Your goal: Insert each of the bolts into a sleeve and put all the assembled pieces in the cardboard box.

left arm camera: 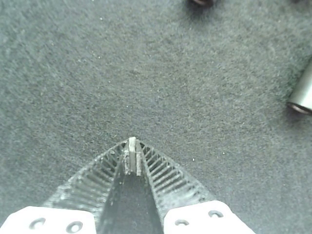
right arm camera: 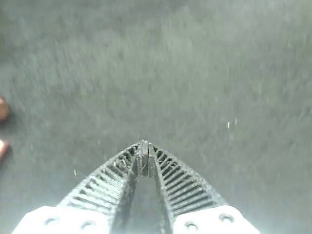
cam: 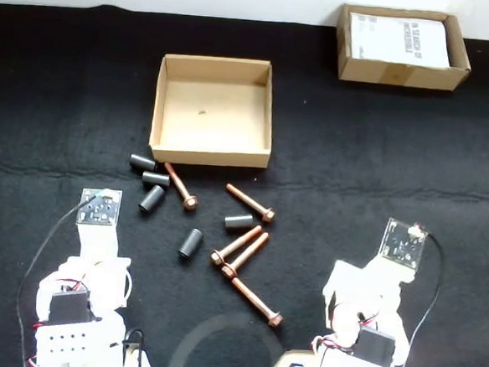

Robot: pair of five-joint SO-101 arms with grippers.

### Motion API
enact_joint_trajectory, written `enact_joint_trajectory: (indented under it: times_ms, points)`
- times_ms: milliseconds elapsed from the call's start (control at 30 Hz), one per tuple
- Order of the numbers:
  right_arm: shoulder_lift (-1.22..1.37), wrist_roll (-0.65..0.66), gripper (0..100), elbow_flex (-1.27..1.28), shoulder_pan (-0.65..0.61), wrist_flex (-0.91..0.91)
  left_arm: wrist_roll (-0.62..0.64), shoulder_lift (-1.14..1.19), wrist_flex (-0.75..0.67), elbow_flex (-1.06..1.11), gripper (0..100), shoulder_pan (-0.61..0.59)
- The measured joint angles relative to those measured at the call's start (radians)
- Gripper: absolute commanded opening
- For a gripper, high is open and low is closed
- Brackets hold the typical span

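**High view:** black felt table cover [cam: 397, 161]. An open brown cardboard box [cam: 159, 102] sits centre-back, w/ a small dark speck on its floor. A smaller cardboard box [cam: 403, 74] in the far right corner holds a white printed sheet [cam: 397, 39], well apart from the rest.

There are 5 dark grey cylindrical sleeves, all loose on the felt. 3 are clustered just in front of the box's front-left corner: sleeve [cam: 142, 162], sleeve [cam: 156, 178] and sleeve [cam: 152, 198]. The 4th sleeve [cam: 191, 244] lies nearer the arms, and the 5th sleeve [cam: 239, 222] lies among the bolts.

There are 5 copper-coloured metal bolts, also loose.
- One bolt [cam: 180, 186] lies beside the sleeve cluster, tip just short of the box's front wall.
- One bolt [cam: 250, 202] lies just behind the 5th sleeve.
- A pair, bolt [cam: 237, 244] and bolt [cam: 246, 255], lie side by side just in front of that sleeve.
- The last bolt [cam: 255, 301] is nearest the arms, its tip close to the pair's heads.

The left arm [cam: 86, 290] and right arm [cam: 370, 310] are at the near edge, either side of the parts and apart from them.

**Left wrist view:** the left gripper [left arm camera: 132, 146] is over bare felt, tips pressed together w/ nothing between. One sleeve [left arm camera: 303, 95] and the end of another sleeve [left arm camera: 201, 2] are at the frame edges, both apart from the tips.

**Right wrist view:** the right gripper [right arm camera: 144, 148] is over felt, tips meeting and gripping nothing. One copper bolt head [right arm camera: 2, 109] and the tip of another bolt are at the frame edge, apart from the tips.
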Motion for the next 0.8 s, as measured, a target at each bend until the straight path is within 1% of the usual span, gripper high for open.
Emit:
enact_joint_trajectory:
  times_ms: [433,533,667,800]
  points:
    - [0.0,0.0,0.6,0.0,-0.005,-0.052,0.0,0.0,0.0,0.0,3,0.0]
    - [0.0,0.0,0.6,0.0,-0.021,-0.121,0.0,0.0,0.0,0.0,3,0.0]
    - [0.0,0.0,0.6,0.0,-0.032,-0.261,0.0,0.0,0.0,0.0,3,0.0]
    - [0.0,0.0,0.6,0.0,-0.032,-0.302,0.0,0.0,0.0,0.0,3,0.0]
